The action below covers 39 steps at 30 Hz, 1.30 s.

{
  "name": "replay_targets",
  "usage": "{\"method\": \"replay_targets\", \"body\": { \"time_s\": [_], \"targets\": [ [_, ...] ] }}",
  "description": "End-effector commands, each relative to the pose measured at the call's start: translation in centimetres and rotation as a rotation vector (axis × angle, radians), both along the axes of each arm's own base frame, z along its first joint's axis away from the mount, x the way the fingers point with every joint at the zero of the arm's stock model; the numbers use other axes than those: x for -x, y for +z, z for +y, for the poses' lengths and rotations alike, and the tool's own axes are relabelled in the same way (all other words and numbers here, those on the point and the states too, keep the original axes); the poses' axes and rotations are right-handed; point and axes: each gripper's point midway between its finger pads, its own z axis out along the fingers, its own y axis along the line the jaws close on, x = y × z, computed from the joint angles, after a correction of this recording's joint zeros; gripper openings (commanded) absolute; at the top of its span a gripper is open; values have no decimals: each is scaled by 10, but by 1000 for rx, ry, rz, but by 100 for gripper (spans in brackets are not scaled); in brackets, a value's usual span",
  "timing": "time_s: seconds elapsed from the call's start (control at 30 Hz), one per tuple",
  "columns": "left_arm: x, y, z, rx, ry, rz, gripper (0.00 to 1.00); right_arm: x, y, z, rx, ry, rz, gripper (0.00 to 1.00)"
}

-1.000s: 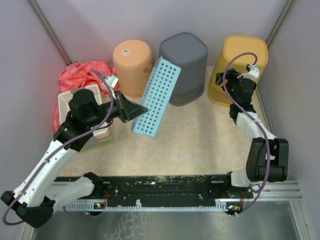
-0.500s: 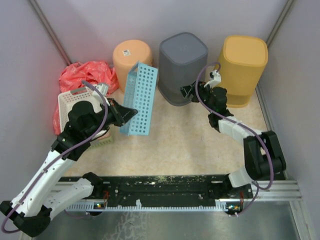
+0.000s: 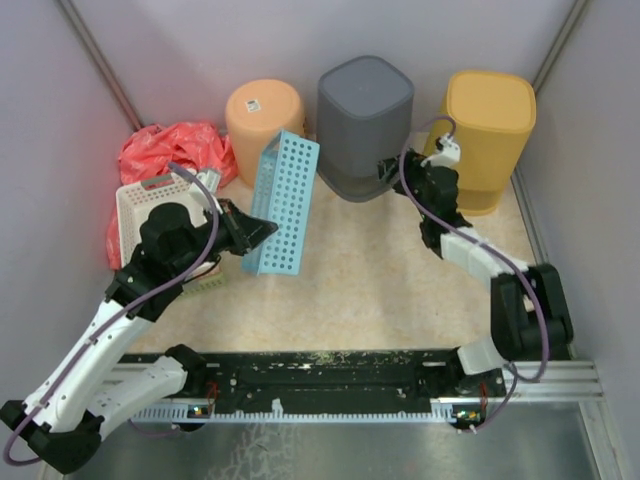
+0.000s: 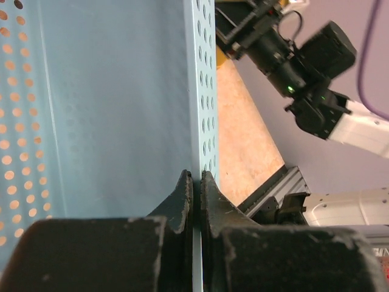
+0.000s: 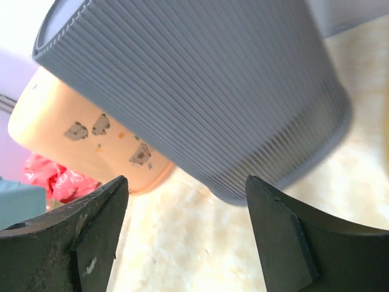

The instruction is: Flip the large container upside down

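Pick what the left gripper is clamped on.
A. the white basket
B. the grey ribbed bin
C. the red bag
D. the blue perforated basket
D: in the left wrist view the left gripper has its jaws pinched shut on a thin wall of the blue perforated basket.

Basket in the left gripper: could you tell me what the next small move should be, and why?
Probably roll the left wrist a little, tipping the opening toward the table. The left gripper is shut on one wall of the basket, which the top view shows on edge, not yet inverted. The open right gripper is over by the grey bin, out of the way.
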Motion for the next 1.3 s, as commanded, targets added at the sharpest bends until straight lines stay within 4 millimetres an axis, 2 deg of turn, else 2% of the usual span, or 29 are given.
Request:
{"method": "replay_targets", "body": {
  "time_s": [0.0,0.1,0.17,0.27,0.37,0.47,0.57,0.67,0.77,0.83,0.93,1.03,1.13,1.27],
  "targets": [
    [2,10,-14,20,-81,-51,0,48,9,-58,64,-137,-38,78],
    [7,0,-25,7,-157,-27,0,72,-13,-102,81,-273,15,78],
    [12,-7,-33,-1,-222,-2,0,78,-18,-131,64,-368,13,78],
    [22,-22,-47,-19,-338,64,0,63,-10,-165,32,-451,-8,78],
    [38,-25,-58,-1,-461,109,0,27,-5,-194,25,-528,-3,78],
    [46,-22,-62,23,-517,119,0,-6,-1,-209,-10,-560,-6,78],
    [49,-17,-64,46,-536,113,0,-27,5,-211,-36,-559,-19,78],
    [51,-13,-68,89,-554,118,0,-31,11,-210,-42,-552,-40,77],
    [52,-8,-73,144,-580,115,0,-31,-1,-213,-13,-541,11,77],
    [50,-9,-78,165,-597,121,0,-22,-5,-209,4,-516,41,78],
    [48,-13,-83,186,-621,132,0,7,-5,-199,-28,-482,58,77],
    [53,-13,-89,232,-682,150,0,46,5,-182,-141,-447,103,74],
    [61,-8,-95,326,-754,162,0,78,21,-159,-206,-344,55,74],
    [63,1,-100,462,-819,182,0,108,44,-172,-156,-426,40,75]
  ]
}}
